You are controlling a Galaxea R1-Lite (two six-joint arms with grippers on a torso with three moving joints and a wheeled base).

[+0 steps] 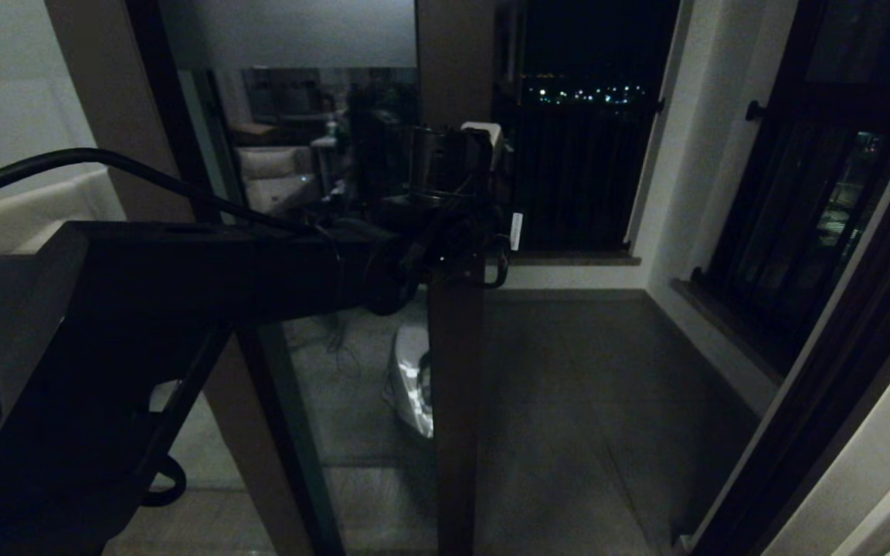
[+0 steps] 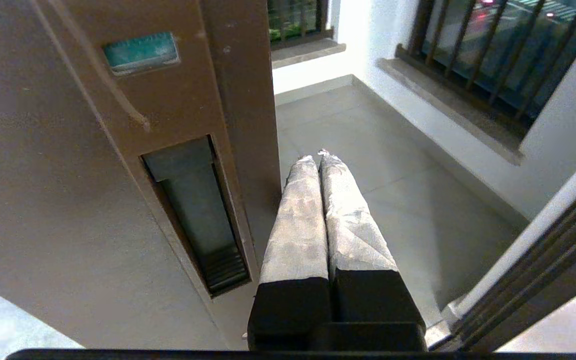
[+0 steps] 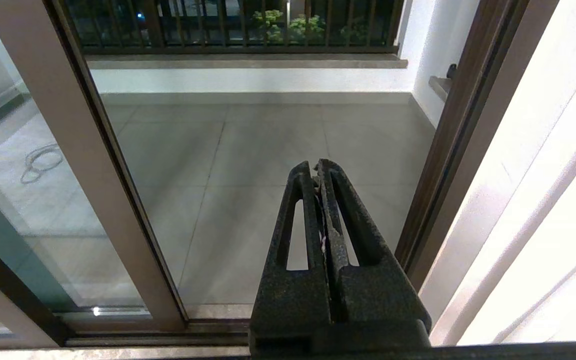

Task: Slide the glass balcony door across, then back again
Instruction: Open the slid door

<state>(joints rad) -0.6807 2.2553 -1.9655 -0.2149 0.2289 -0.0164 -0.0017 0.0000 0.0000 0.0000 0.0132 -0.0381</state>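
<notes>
Head view: left hand (image 1: 484,193) raised against the door (image 1: 456,371) stile, door part-way across the opening.
Left wrist view: fingers (image 2: 298,220) pressed together, empty, beside the recessed handle (image 2: 198,215). Likely heavy, rigid, fragile glass; push the stile, not the pane.
Right wrist view: right hand (image 3: 316,167) closed, empty, low, facing the opening.

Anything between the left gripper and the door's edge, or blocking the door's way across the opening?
Nothing visible. The left gripper, fingers together, sits right beside the glass balcony door near its recessed handle. The doorway to the far frame shows only bare floor.
</notes>
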